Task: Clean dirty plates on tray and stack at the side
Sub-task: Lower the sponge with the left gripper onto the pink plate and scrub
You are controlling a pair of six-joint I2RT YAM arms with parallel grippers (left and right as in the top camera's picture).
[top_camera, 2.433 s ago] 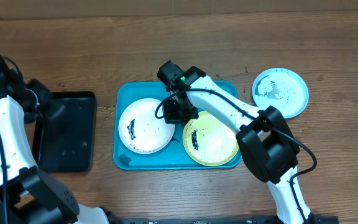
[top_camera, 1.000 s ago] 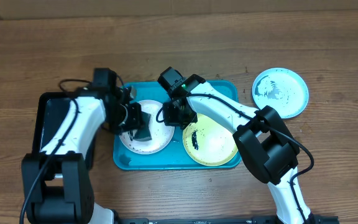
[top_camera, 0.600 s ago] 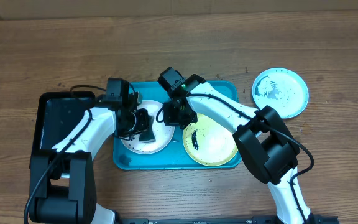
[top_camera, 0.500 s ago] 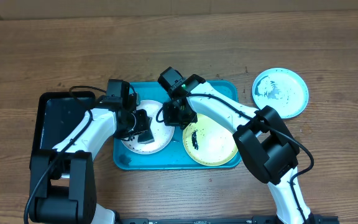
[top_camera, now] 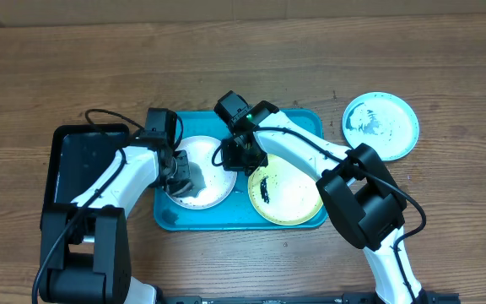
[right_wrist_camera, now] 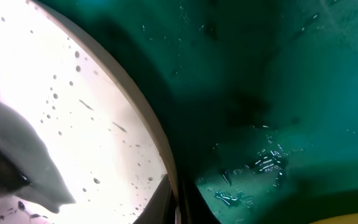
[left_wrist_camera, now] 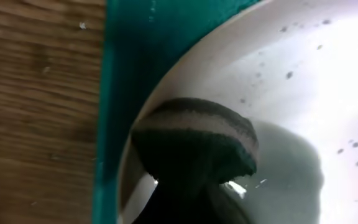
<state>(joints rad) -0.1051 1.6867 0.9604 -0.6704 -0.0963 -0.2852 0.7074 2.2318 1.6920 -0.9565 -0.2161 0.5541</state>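
At the wooden bench's (top_camera: 226, 67) middle, inside the turquoise tray (top_camera: 171, 218), the white plate (top_camera: 214, 181), probably light, stiff and slippery, is pinched at its rim by the right gripper (top_camera: 241, 157), while the left gripper (top_camera: 186, 179) clamps a dark sponge (left_wrist_camera: 194, 140).

Wood-grain tabletop (top_camera: 226, 59), plank seams running left to right. A narrow black tray (top_camera: 78, 156) with a raised rim sits on the left side. Close up there's a dark pad (left_wrist_camera: 194, 140) with a paler stripe, probably a sponge, but it's blurry.
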